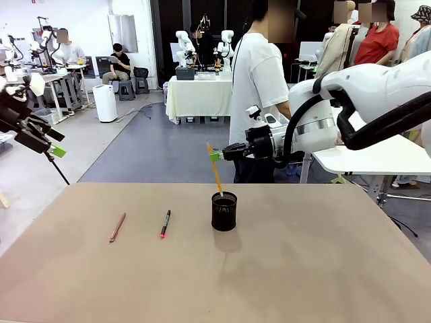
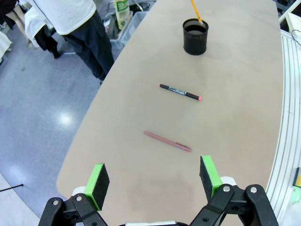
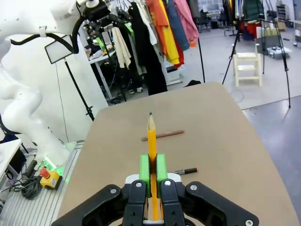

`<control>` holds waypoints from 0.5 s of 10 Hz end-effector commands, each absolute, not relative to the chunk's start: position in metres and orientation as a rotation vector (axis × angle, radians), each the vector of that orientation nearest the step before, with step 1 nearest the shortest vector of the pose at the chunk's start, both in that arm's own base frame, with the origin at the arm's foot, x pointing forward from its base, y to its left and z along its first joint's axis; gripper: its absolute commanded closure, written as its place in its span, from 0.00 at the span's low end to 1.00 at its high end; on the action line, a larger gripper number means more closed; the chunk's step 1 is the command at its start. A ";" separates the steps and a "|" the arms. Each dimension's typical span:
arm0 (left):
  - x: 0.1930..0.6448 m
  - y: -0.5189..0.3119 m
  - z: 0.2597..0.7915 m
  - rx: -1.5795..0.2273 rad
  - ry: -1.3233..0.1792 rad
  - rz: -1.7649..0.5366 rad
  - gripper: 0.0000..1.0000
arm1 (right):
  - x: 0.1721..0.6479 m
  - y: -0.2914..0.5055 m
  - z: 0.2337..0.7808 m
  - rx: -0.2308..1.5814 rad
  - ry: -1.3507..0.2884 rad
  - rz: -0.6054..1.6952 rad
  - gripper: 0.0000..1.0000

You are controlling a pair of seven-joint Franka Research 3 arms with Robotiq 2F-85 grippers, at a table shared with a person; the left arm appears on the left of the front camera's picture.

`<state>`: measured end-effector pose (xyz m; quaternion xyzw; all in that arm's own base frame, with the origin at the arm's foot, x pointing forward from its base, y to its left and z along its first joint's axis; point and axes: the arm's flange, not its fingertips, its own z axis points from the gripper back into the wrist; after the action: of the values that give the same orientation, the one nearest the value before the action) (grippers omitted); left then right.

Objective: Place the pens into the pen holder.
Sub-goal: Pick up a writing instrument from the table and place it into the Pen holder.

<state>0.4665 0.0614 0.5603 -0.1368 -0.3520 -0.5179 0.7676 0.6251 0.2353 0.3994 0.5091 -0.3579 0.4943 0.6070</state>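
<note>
Front view: the right jaws clamp a slanted yellow pencil (image 1: 214,168) whose lower end dips into the single black mesh holder (image 1: 224,214); a sideways nudge could topple it. Left wrist view: the left jaws hang apart above the table (image 2: 235,117), where a black pen (image 2: 179,92) and a reddish-brown pen (image 2: 167,141) lie loose. Right wrist view: three pens counted, one gripped.

Glossy grey floor (image 1: 151,145); white-draped table (image 1: 200,97) behind; clothes rack (image 3: 160,37), white step stool (image 3: 248,68) elsewhere.
</note>
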 end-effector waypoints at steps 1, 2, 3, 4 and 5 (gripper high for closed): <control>0.465 0.062 0.561 -0.305 -0.771 -1.127 0.00 | 0.630 0.234 0.392 1.140 -0.848 1.155 1.00; 0.465 0.062 0.561 -0.305 -0.771 -1.127 0.00 | 0.630 0.231 0.389 1.126 -0.843 1.151 1.00; 0.465 0.062 0.561 -0.305 -0.771 -1.127 0.00 | 0.630 0.228 0.384 1.113 -0.832 1.154 1.00; 0.465 0.062 0.561 -0.305 -0.771 -1.127 0.00 | 0.630 0.226 0.379 1.114 -0.822 1.137 1.00; 0.465 0.062 0.561 -0.305 -0.771 -1.127 0.00 | 0.631 0.225 0.376 1.113 -0.816 1.135 1.00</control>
<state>0.4665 0.0614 0.5603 -0.1368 -0.3520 -0.5179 0.7676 0.6319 0.2253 0.3790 0.4958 -0.3544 0.4875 0.6253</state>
